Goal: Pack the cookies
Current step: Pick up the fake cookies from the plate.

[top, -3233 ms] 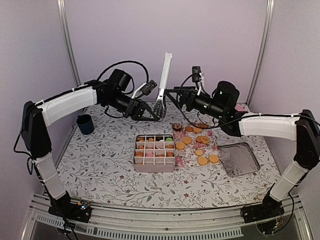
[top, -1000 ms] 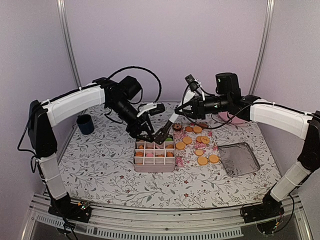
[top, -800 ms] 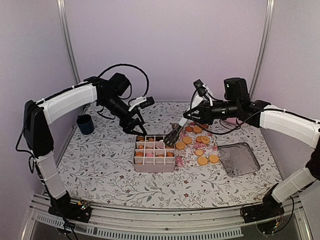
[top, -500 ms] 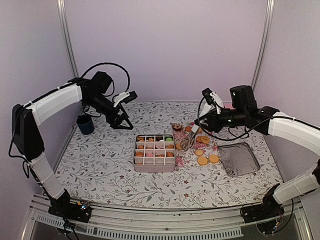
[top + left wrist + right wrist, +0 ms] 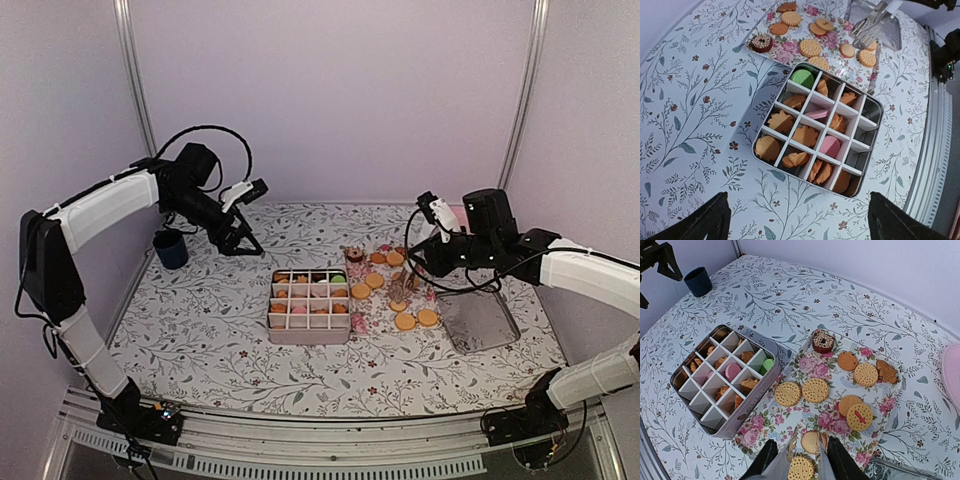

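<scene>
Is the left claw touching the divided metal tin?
Apart: top view shows the left claw beyond the far-left corner of the divided metal tin, leafy tablecloth between.

left tool (image 5: 240,244) raised, jaws wide, right tool (image 5: 800,447) just as high, clamped on tongs (image 5: 788,460)

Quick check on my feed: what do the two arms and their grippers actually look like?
The left arm and right arm have white shell links between black joints, with loose black cables looping by the wrists. The left gripper and right gripper each have two black wedge-shaped fingers.
</scene>
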